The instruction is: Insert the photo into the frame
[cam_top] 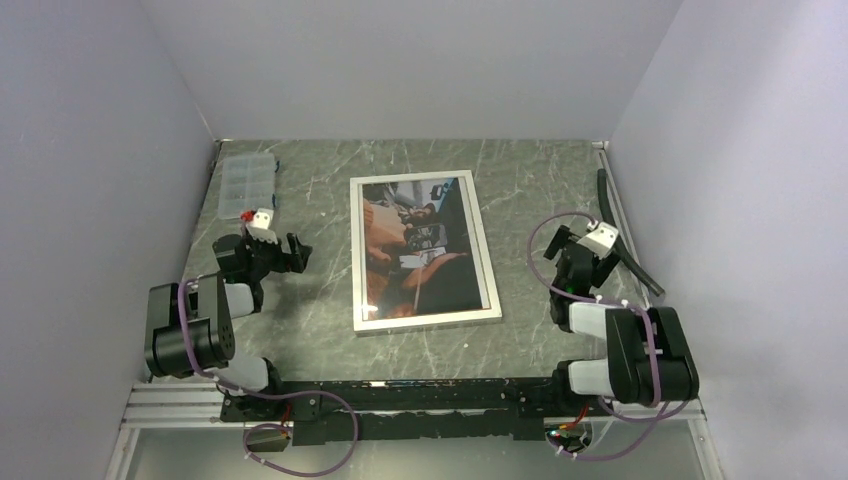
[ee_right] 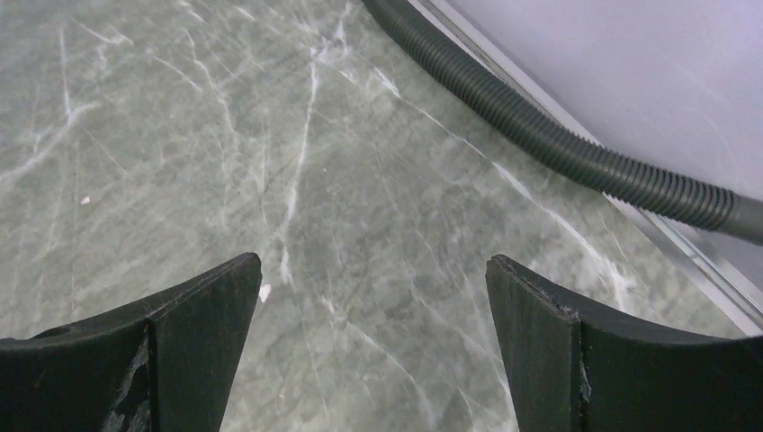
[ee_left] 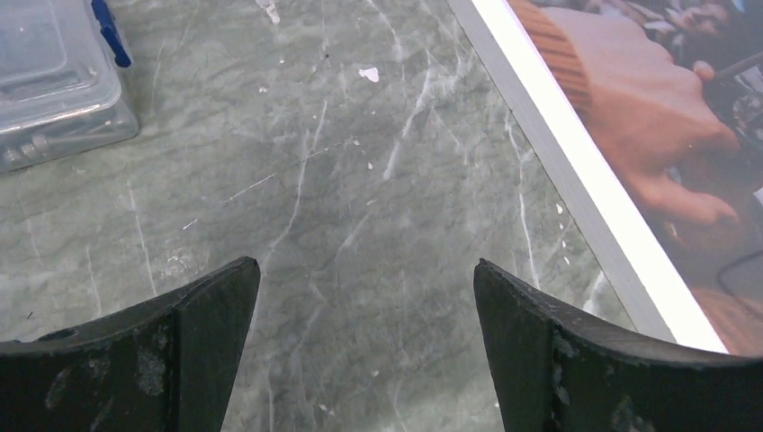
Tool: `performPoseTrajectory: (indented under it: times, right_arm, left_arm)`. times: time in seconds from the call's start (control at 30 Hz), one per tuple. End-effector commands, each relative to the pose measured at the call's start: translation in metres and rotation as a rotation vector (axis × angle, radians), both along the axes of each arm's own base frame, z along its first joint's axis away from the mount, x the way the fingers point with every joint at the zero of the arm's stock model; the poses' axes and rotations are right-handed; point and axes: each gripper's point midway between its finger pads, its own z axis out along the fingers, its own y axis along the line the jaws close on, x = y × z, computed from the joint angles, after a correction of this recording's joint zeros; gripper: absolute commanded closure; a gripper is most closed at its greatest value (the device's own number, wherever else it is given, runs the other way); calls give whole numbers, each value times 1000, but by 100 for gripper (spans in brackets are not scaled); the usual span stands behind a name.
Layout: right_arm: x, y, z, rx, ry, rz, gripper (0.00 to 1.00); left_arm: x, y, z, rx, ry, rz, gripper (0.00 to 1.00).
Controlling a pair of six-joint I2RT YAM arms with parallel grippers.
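The frame [cam_top: 425,322], silver-white with a narrow border, lies flat at the middle of the table. The photo [cam_top: 420,250] shows inside it, a dark picture with reddish-orange tones. In the left wrist view the frame's white edge [ee_left: 576,171] runs down the right side, with the photo [ee_left: 666,135] beyond it. My left gripper [cam_top: 285,250] hovers left of the frame, open, with only bare table between its fingers [ee_left: 367,270]. My right gripper [cam_top: 578,250] hangs right of the frame, also open and empty [ee_right: 373,263]. Neither gripper touches the frame.
A clear plastic compartment box [cam_top: 246,186] with a blue latch [ee_left: 110,34] sits at the back left. A black corrugated hose [cam_top: 625,245] lies along the right wall, close to my right gripper [ee_right: 540,135]. Grey walls close in three sides.
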Motion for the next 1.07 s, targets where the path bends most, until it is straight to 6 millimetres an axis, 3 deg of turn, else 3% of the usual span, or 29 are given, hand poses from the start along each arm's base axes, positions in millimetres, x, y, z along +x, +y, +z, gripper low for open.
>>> performPoseTrajectory:
  times: [0.0, 0.07, 0.17, 0.2, 0.23, 0.27, 0.37, 0.63, 1.03]
  right_arm:
    - [21, 6, 39, -47, -212, 58, 0]
    - [23, 13, 36, -50, -196, 105, 0]
    - [17, 31, 28, -78, -217, 228, 0]
    - [17, 30, 37, -118, -271, 221, 0]
    - [22, 31, 42, -130, -277, 214, 0]
    - [31, 36, 34, -101, -214, 227, 0]
    - [43, 32, 20, -81, -132, 223, 0]
    - [36, 30, 24, -93, -159, 213, 0]
    - [45, 38, 19, -81, -124, 284, 0]
  left_arm:
    - [20, 7, 25, 64, -222, 64, 6]
    - [23, 17, 10, 73, -157, 124, 6]
    - [33, 15, 8, 101, -145, 121, 6]
    - [34, 13, 1, 107, -106, 134, 6]
    - [37, 12, 2, 97, -127, 142, 5]
    - [38, 12, 4, 106, -129, 140, 5]
    - [37, 11, 4, 96, -134, 142, 5]
    - [34, 12, 2, 102, -111, 138, 5]
    - [35, 12, 3, 97, -125, 142, 5]
